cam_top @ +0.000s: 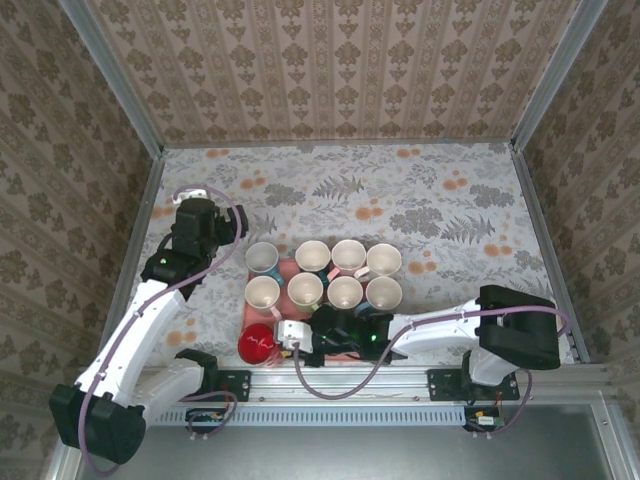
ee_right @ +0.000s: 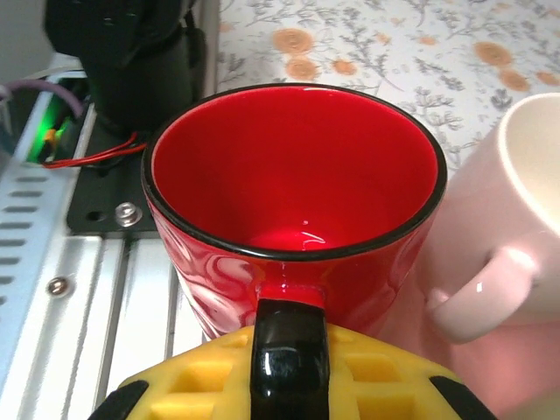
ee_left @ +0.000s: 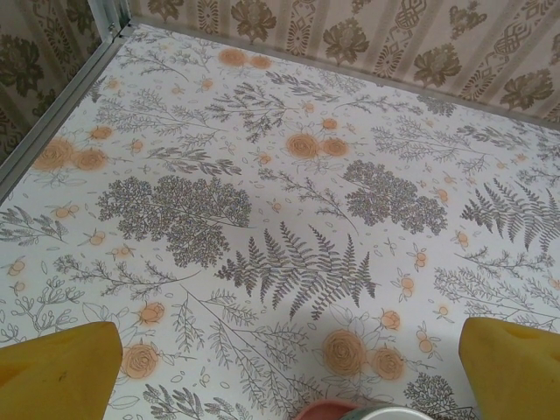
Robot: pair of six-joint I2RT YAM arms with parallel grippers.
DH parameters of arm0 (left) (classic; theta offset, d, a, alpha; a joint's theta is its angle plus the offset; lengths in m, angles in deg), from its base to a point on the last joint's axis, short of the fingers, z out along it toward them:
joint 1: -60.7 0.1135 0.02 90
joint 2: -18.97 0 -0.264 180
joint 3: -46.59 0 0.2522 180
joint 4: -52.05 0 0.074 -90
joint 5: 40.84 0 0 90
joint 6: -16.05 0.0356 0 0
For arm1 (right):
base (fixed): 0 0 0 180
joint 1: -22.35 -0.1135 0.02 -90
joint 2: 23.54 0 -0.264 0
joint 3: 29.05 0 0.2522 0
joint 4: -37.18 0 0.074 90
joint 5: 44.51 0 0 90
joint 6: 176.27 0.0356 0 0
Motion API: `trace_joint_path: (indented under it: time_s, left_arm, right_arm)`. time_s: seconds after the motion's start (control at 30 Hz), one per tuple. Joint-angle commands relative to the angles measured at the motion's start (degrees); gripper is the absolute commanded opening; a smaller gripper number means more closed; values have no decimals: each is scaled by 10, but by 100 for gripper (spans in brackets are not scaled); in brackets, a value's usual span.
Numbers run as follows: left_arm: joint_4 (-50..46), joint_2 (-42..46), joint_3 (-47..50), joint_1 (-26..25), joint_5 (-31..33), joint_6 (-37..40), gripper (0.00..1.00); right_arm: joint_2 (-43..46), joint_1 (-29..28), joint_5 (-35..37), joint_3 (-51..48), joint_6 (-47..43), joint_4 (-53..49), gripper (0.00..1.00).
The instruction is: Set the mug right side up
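Note:
The red mug (cam_top: 258, 345) with a black rim and black handle sits by the table's near edge, just in front of the left end of the rows of mugs. Seen from the right wrist, the mug (ee_right: 297, 175) has its mouth facing up and its glossy red inside shows. My right gripper (ee_right: 289, 381) is shut on the mug's black handle (ee_right: 289, 350), its yellow pads on either side. From above, the right gripper (cam_top: 292, 336) reaches in from the right. My left gripper (cam_top: 203, 222) hovers at the left of the table; its yellow fingers (ee_left: 61, 372) stand wide open over bare cloth.
Several upright mugs (cam_top: 325, 275) stand in two rows on a pink mat (cam_top: 288, 268) mid-table. A pale pink mug (ee_right: 499, 236) is close behind the red mug. The metal rail (cam_top: 340, 382) and the left arm's base (ee_right: 122, 52) lie just beside the red mug.

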Motion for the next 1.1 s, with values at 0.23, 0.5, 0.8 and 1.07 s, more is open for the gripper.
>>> trace_joint_path:
  time_s: [0.23, 0.5, 0.8, 1.07]
  left_arm:
    - [13, 11, 6, 1, 6, -3, 100]
    - [15, 8, 8, 0, 7, -3, 100]
    - [14, 7, 7, 0, 14, -3, 100]
    - [26, 9, 13, -1, 7, 13, 100]
  right_arm:
    - [-27, -8, 76, 48, 8, 19, 0]
    - [-31, -7, 58, 54, 0, -10, 24]
    - [-8, -6, 54, 41, 2, -15, 43]
    - [30, -6, 43, 36, -7, -30, 46]
